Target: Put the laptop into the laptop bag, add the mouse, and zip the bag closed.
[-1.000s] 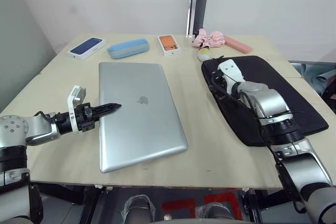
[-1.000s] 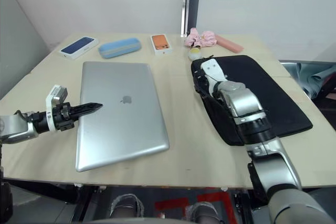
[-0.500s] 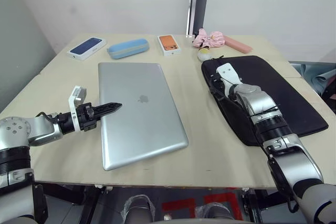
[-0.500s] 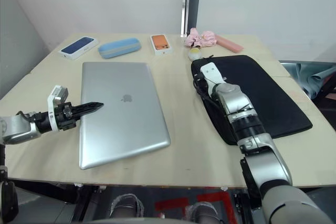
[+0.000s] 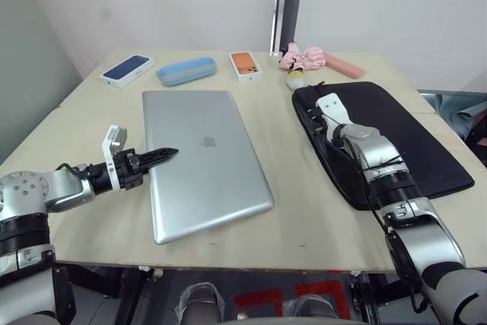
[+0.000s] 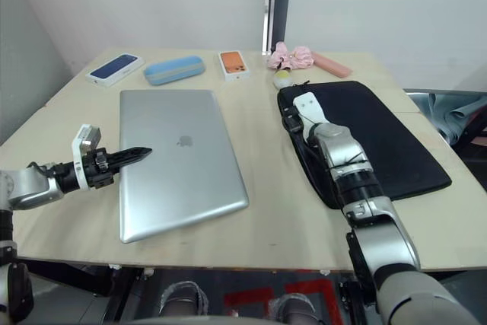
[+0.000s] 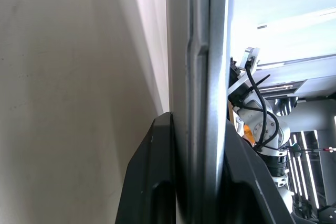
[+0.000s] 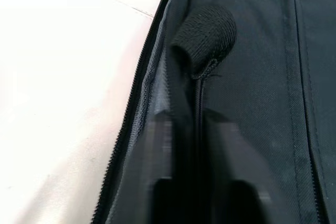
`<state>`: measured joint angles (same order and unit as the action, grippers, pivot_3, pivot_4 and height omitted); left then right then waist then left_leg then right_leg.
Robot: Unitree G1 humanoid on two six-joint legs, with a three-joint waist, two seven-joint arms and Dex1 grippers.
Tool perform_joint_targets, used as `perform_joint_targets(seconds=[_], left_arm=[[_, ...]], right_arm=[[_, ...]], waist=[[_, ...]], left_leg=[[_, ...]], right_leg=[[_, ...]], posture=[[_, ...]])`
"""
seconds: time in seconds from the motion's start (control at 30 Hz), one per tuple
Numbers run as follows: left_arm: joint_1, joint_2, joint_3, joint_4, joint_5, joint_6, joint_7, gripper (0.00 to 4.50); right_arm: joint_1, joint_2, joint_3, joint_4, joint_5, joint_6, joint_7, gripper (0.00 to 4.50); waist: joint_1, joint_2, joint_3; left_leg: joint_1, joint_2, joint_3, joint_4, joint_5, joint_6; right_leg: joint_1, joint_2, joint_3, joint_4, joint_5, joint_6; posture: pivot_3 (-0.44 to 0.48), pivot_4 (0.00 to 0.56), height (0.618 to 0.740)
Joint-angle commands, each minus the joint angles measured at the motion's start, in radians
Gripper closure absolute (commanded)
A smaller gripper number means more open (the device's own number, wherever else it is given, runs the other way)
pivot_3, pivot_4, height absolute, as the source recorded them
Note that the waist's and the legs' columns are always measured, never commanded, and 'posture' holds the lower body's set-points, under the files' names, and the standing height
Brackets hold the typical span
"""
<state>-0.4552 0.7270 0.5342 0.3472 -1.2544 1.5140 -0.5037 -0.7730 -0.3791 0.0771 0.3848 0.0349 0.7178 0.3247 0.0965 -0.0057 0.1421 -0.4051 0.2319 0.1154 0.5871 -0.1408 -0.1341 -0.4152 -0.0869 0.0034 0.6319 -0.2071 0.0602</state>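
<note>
On the counter (image 5: 289,188), seen from the head camera:

laptop (image 5: 205,159): lies closed and tilted, left edge held up off the counter, at about 10 o'clock of centre, logo up, near end skewed toward the bag; not yet in the bag.
left hand (image 5: 156,157): clamped on the laptop's left long edge, one finger over the lid, one under, as the left wrist view shows; likely held there to slide or tip it toward the bag.
laptop bag (image 5: 396,138): flat at 2 o'clock, open long edge facing the laptop, well apart from it.
right hand (image 6: 298,121): pinches the top flap on the bag's left long edge toward the far end, fingers either side of the fabric by the zipper in the right wrist view; my read is it keeps the mouth open for the laptop.
mouse: cannot pick it out; the small white-and-yellow plush toy (image 5: 295,79) at the bag's far corner is not it.
step: judged early, nothing packed, zipper open.
risk: the flap sags shut if the pinch slips; laptop corner could catch the zipper edge.
far row at 11 to 1 o'clock: dark-blue phone box (image 5: 125,69), light-blue case (image 5: 186,71), orange phone box (image 5: 245,65), pink cloth (image 5: 302,55), pink flat thing (image 5: 343,65).
surface: pale wood-look counter, matte, lightly scuffed.
room: white walls, a dark vertical post (image 5: 291,1) behind at 12 o'clock.
</note>
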Motion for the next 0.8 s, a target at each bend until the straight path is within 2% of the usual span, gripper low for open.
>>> perform_joint_targets(seconds=[0.03, 0.27, 0.5, 0.6, 0.8], left_arm=[[-0.056, -0.001, 0.067, -0.022, -0.044, -0.030, -0.031, 4.22], [-0.076, -0.036, 0.054, -0.019, -0.038, -0.041, -0.013, 4.22], [-0.129, -0.148, 0.052, -0.048, -0.097, 0.008, 0.099, 4.22], [-0.163, -0.228, 0.084, -0.023, -0.161, -0.002, 0.209, 4.22], [-0.128, -0.353, 0.073, -0.049, -0.359, -0.043, 0.433, 4.22]], right_arm=[[0.022, 0.012, -0.027, -0.021, 0.015, 0.033, 0.002, 4.47], [0.032, 0.009, -0.060, -0.073, 0.031, 0.071, -0.002, 4.47], [-0.001, -0.018, -0.140, -0.249, 0.084, 0.265, -0.012, 4.47], [-0.024, -0.035, -0.180, -0.362, 0.114, 0.371, -0.014, 4.47], [-0.034, -0.060, -0.194, -0.517, 0.143, 0.519, -0.023, 4.47]], waist=[[0.000, 0.000, 0.000], [0.002, 0.000, 0.000], [0.007, 0.000, 0.000], [0.008, 0.000, 0.001], [0.004, 0.000, 0.001]], left_leg=[[0.000, 0.000, 0.000, 0.000, 0.000, 0.000], [0.000, 0.000, 0.000, 0.000, 0.000, 0.000], [-0.001, 0.000, -0.001, 0.000, 0.000, 0.000], [-0.001, 0.000, -0.001, -0.001, 0.000, 0.000], [-0.001, 0.000, -0.001, -0.001, 0.000, 0.000]], right_leg=[[0.000, 0.000, 0.000, 0.000, 0.000, 0.000], [0.000, 0.000, -0.001, -0.001, 0.000, 0.000], [0.000, 0.000, -0.001, -0.001, 0.000, 0.001], [0.000, 0.000, -0.001, -0.001, 0.006, 0.010], [-0.001, 0.000, -0.001, -0.002, 0.006, 0.011]], posture=[[0.000, 0.150, 0.740], [0.000, 0.150, 0.740], [0.000, 0.150, 0.740], [0.000, 0.150, 0.740], [0.000, 0.150, 0.740]])
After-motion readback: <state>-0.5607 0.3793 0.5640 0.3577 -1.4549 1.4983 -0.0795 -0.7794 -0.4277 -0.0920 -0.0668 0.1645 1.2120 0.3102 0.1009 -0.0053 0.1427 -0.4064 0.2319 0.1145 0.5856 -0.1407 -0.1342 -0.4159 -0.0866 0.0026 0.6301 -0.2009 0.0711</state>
